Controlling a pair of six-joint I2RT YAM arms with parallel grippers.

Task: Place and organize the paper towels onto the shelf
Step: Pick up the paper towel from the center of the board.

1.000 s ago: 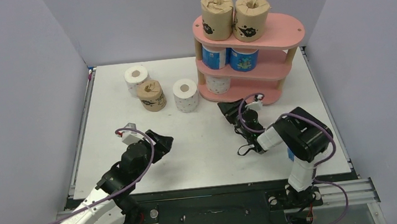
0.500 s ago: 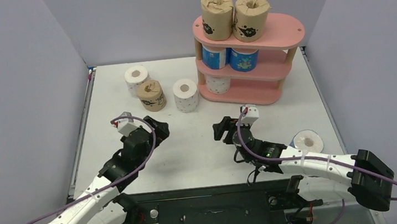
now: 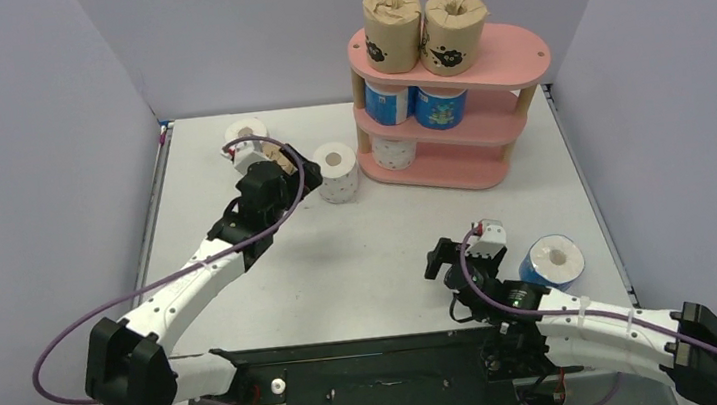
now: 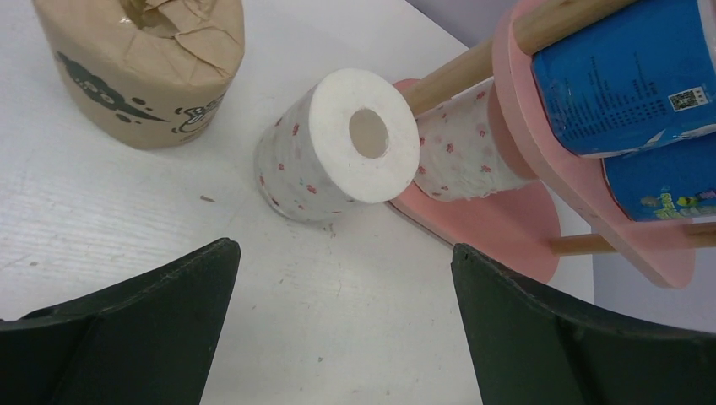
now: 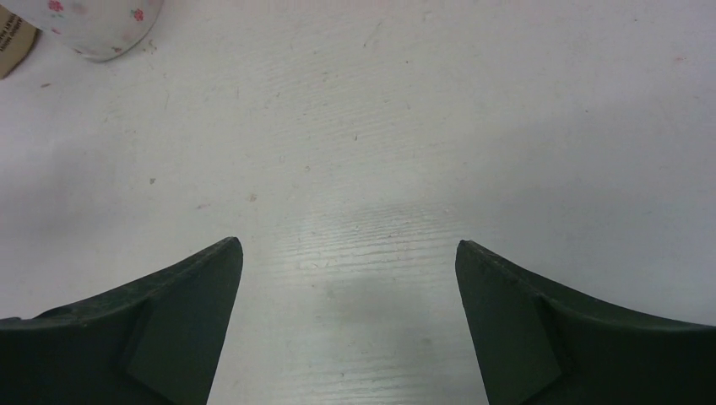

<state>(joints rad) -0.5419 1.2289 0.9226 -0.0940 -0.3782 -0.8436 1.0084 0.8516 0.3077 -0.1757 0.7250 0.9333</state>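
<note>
1. The left gripper [image 4: 342,247] is wide open and empty at the table's left rear. It faces a white dotted roll [image 4: 338,148] just beside the shelf [image 4: 498,232], with a brown roll [image 4: 139,67] to the left.
2. The right gripper [image 5: 346,243] is spread wide, holds nothing and hangs low over the bare table [image 5: 380,126].
3. A blue roll [image 3: 555,260] stands near the table's right edge, beside the right arm.
4. The shelf holds a brown pair [image 3: 393,23] on top, a blue pair [image 3: 440,106] in the middle and one dotted roll [image 3: 394,148] at the bottom. There is room at each board's right end.
5. Another white roll [image 3: 247,134] stands at the left rear.
</note>
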